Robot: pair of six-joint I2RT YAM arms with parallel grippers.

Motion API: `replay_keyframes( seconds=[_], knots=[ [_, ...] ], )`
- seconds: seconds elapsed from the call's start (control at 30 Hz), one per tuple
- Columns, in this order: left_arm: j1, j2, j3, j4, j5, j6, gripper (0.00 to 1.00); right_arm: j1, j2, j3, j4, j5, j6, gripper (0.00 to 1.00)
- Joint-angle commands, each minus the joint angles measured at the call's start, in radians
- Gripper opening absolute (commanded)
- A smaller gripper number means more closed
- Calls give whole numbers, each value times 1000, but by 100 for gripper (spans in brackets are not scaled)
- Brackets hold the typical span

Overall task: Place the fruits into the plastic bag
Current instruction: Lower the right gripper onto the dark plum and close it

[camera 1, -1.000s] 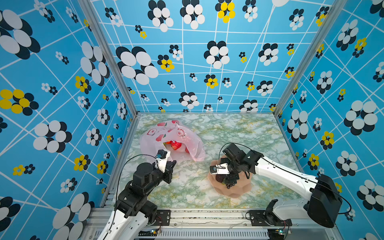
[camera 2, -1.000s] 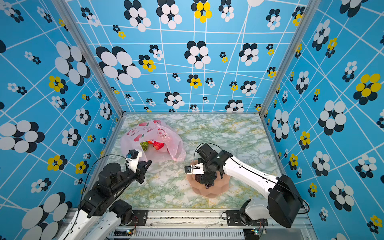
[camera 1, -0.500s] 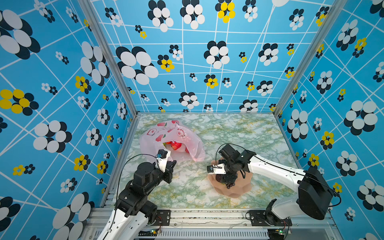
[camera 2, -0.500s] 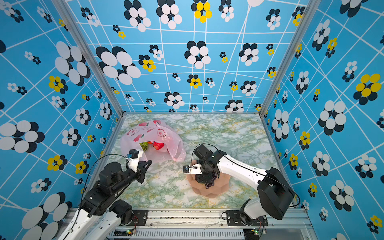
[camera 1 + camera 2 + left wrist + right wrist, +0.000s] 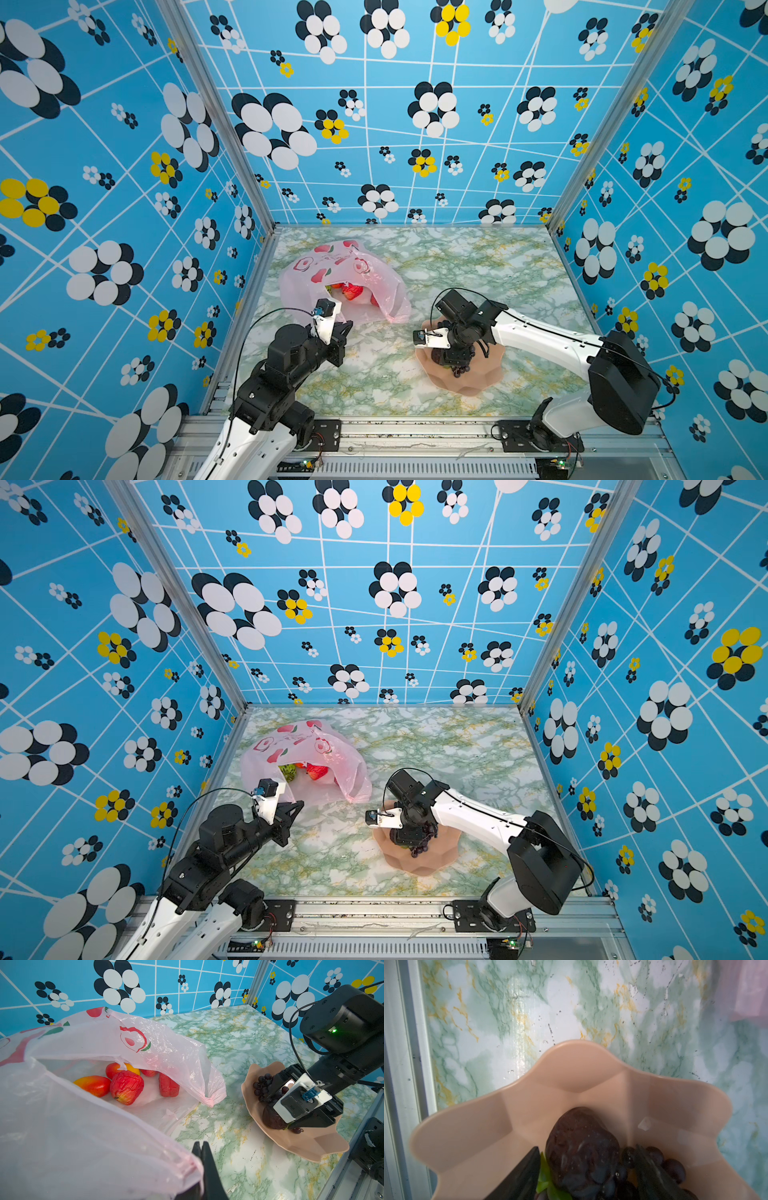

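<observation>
The plastic bag (image 5: 332,270) (image 5: 291,746) lies at the back left with its mouth held up. My left gripper (image 5: 201,1147) (image 5: 348,329) is shut on the bag's near rim (image 5: 187,1165). Inside the bag lie a pink-red apple (image 5: 126,1086), an orange mango (image 5: 93,1084) and strawberries (image 5: 168,1086); a green fruit (image 5: 288,772) shows in a top view. My right gripper (image 5: 587,1147) (image 5: 451,361) reaches down into the peach bowl (image 5: 571,1076) (image 5: 478,378), open, its fingers either side of the dark brown piece (image 5: 581,1142) (image 5: 272,1118). Grapes (image 5: 672,1167) (image 5: 261,1084) lie beside it.
The bowl (image 5: 440,854) stands near the front right of the green marbled table (image 5: 457,266), with the right arm (image 5: 540,336) stretched over it. Patterned blue walls (image 5: 124,208) close in three sides. A metal rail (image 5: 415,428) runs along the front edge.
My right gripper has shifted a little to the left and lower in the bowl, and its jaws have narrowed round the dark brown piece. The left arm and the bag have not moved.
</observation>
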Motion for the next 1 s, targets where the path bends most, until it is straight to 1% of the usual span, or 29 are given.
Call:
replay_keyframes(
  seconds=[0.0, 0.33, 0.53, 0.8, 0.97],
  knots=[
    [3, 9, 2, 0, -4, 15, 0, 6, 24, -14, -15, -8, 27, 72],
    [3, 14, 2, 0, -4, 15, 0, 6, 43, -4, -27, -16, 54, 65],
    [3, 15, 2, -1, -5, 16, 0, 5, 26, 3, -33, -11, 77, 56],
    [3, 13, 2, 0, -1, 14, 0, -2, -91, -26, 41, -65, 138, 52],
    [3, 7, 2, 2, -1, 13, 0, -56, -175, -64, 107, -130, 214, 52]
  ],
)
